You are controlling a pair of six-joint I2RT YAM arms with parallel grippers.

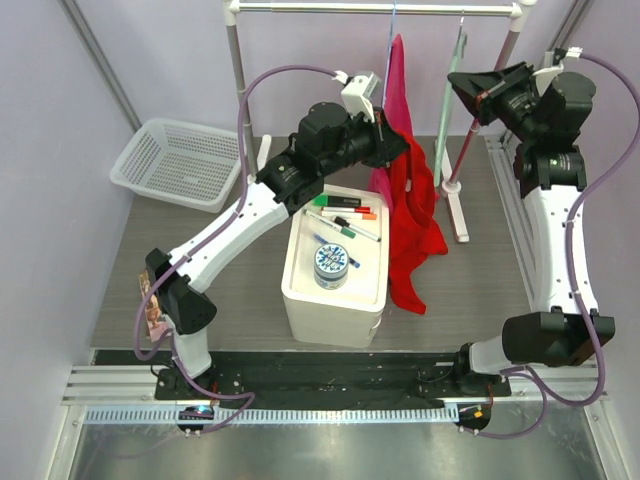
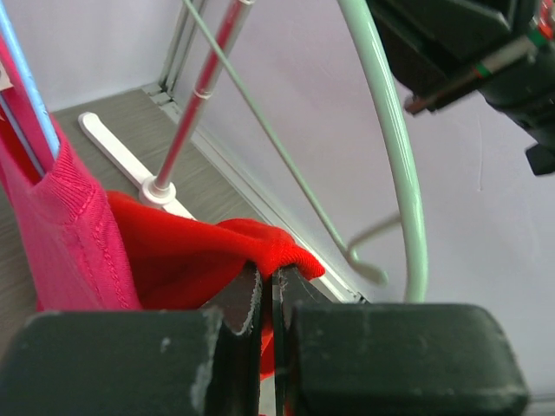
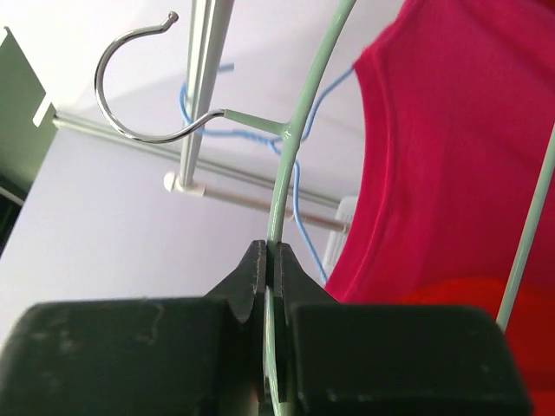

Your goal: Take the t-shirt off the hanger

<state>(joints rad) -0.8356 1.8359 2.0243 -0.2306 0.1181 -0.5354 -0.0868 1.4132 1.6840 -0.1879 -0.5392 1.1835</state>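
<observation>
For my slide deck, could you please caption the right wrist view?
Right gripper shut on the pale green hanger, pink t-shirt hanging behind it, red t-shirt at lower right.

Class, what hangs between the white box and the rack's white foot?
The red t-shirt, pinched by the left end effector, drapes between them; the top view shows it.

T-shirt (image 1: 412, 215) was red; second t-shirt was magenta-pink. Hanger (image 1: 452, 100) was pale mint green with silver hook; second hanger (image 1: 392, 30) was thin and blue. Basket (image 1: 175, 160) was white lattice. Box (image 1: 335, 300) was plain white. Jar lid (image 1: 331, 262) was blue-and-white patterned. Markers (image 1: 345, 212) had green, red and black caps. Arms (image 1: 235, 225) were white with black joints; cables (image 1: 270, 75) purple. Table (image 1: 470, 280) was grey-brown wood grain.
</observation>
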